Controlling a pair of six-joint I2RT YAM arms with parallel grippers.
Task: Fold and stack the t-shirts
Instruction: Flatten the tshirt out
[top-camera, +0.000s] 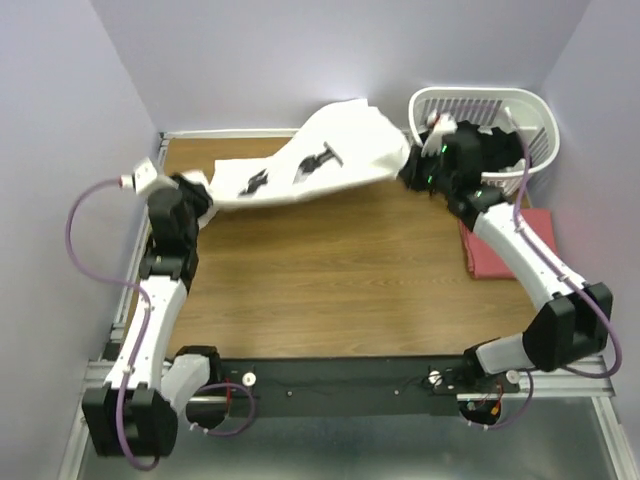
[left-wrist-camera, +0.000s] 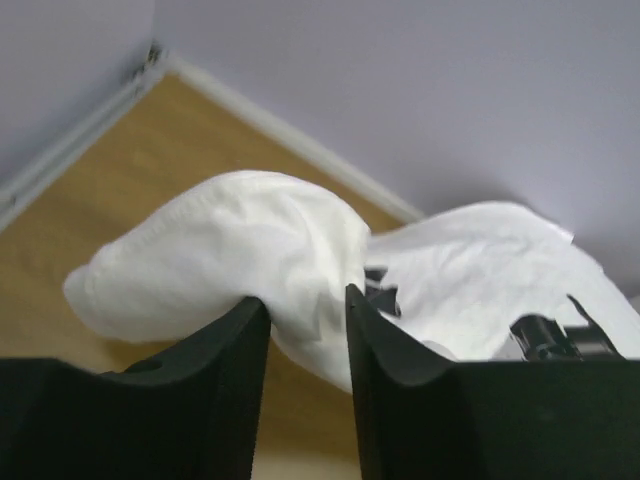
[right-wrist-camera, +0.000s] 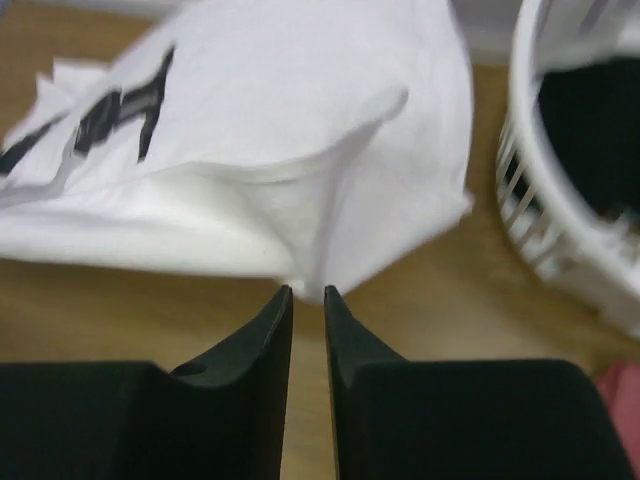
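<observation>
**Both hands loose on the white shirt (top-camera: 320, 165)**

The white shirt, black print facing up, spans the far side of the tabletop (top-camera: 330, 290), and its right end is lifted beside the basket (top-camera: 480, 97). On the left hand (left-wrist-camera: 307, 298) the fingers stand apart, with a bunch of white cloth lying in the gap. The right hand (right-wrist-camera: 308, 292) shows just a narrow slit between its fingers. The shirt's corner sits right at the tips, not clamped. The red shirt (top-camera: 500, 250) lies flat at the right edge, under the right arm.

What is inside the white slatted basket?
A black mass shows inside the basket, likely fabric, though too blurred to tell. Whatever lies beneath it, and the basket's floor, is covered.
</observation>
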